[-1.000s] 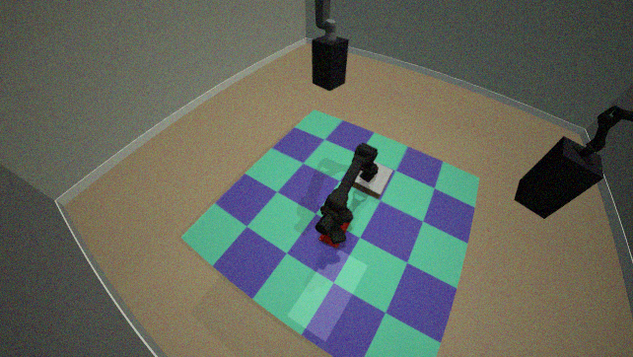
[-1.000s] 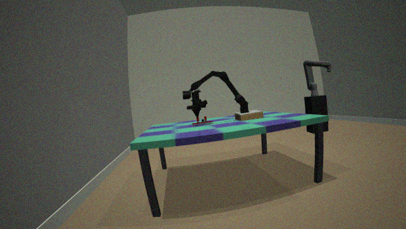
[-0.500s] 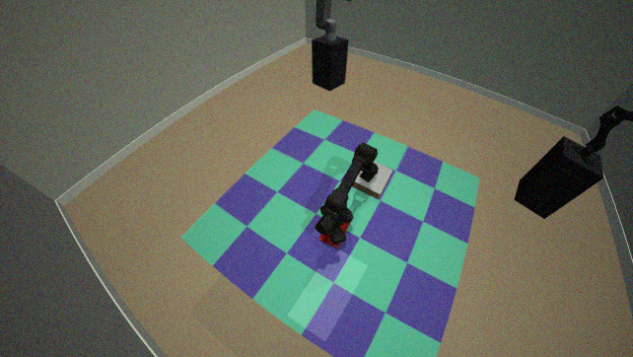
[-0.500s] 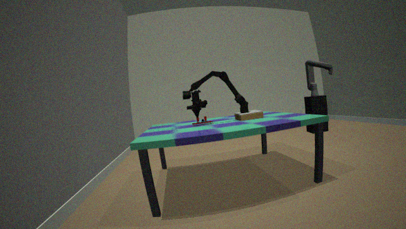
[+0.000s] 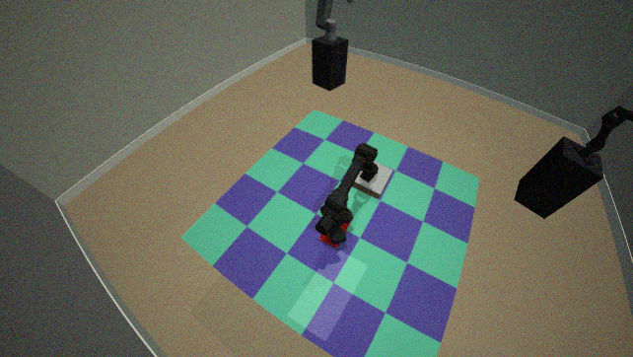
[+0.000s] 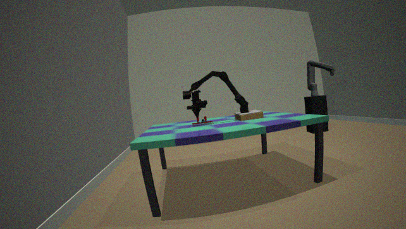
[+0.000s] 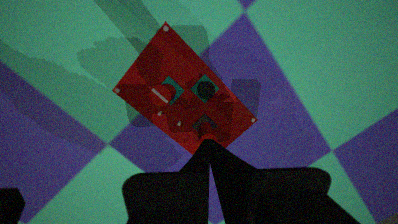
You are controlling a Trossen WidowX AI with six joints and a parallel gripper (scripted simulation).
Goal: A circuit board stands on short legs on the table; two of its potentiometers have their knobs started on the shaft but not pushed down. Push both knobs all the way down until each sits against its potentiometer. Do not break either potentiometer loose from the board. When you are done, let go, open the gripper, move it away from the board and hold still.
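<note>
The red circuit board (image 5: pixel 327 241) (image 6: pixel 207 122) (image 7: pixel 170 50) stands low over the table. One red knob (image 6: pixel 205 118) (image 7: pixel 167 92) with a white line stands up at the board's left-hand teal potentiometer (image 7: pixel 177 89) in the wrist view. A black round part (image 7: pixel 205 90) sits on another teal square. A second red knob (image 6: pixel 198 120) (image 7: pixel 206 135) is right at the fingertips, partly hidden by them. My gripper (image 6: pixel 197 117) (image 7: pixel 208 143) is shut and empty, pointing down onto or just above this knob; contact cannot be told. How far either knob is down is too small to tell.
The arm's base stands on a pale block (image 5: pixel 383 178) (image 6: pixel 253 114) on the checkered table (image 5: pixel 434 266) (image 6: pixel 196 139). Small pale pins stand on the board near the knobs. Two other arms on black pedestals (image 5: pixel 329 64) (image 5: pixel 552 182) stand away from the table.
</note>
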